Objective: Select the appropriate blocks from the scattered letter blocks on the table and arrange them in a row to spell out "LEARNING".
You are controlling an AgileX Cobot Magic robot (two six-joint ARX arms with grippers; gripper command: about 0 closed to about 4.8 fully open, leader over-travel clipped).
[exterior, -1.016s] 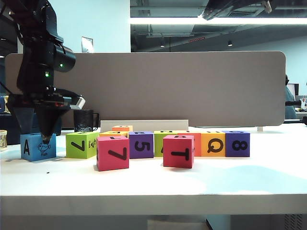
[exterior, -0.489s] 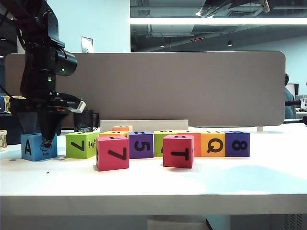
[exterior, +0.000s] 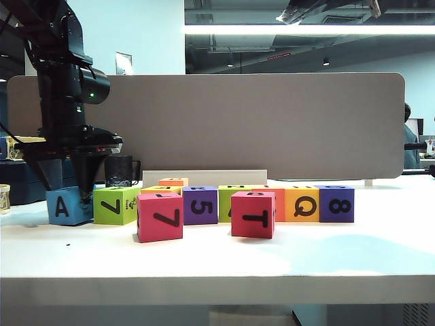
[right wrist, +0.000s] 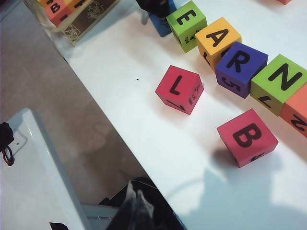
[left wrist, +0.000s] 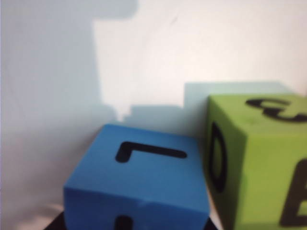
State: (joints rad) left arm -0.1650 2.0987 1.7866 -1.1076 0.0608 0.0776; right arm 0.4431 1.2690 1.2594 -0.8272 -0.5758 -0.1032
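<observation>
Blue block (exterior: 66, 206) sits clamped in left tool (exterior: 76, 197) (tilted).

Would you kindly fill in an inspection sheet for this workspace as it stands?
Surface: white table, no spills seen.
Job's things: green E block, orange A block, purple R block, green N block in a row; blue block, L on top, beside E; red L block and red B block loose in front.
Clutter: black mug behind the blocks.
Grippers: left gripper down on the blue block, jaws closed on it; right gripper above the table's front edge, jaws shut, empty.
Cables: thin wires off the table.
Surroundings: grey-brown partition behind.
</observation>
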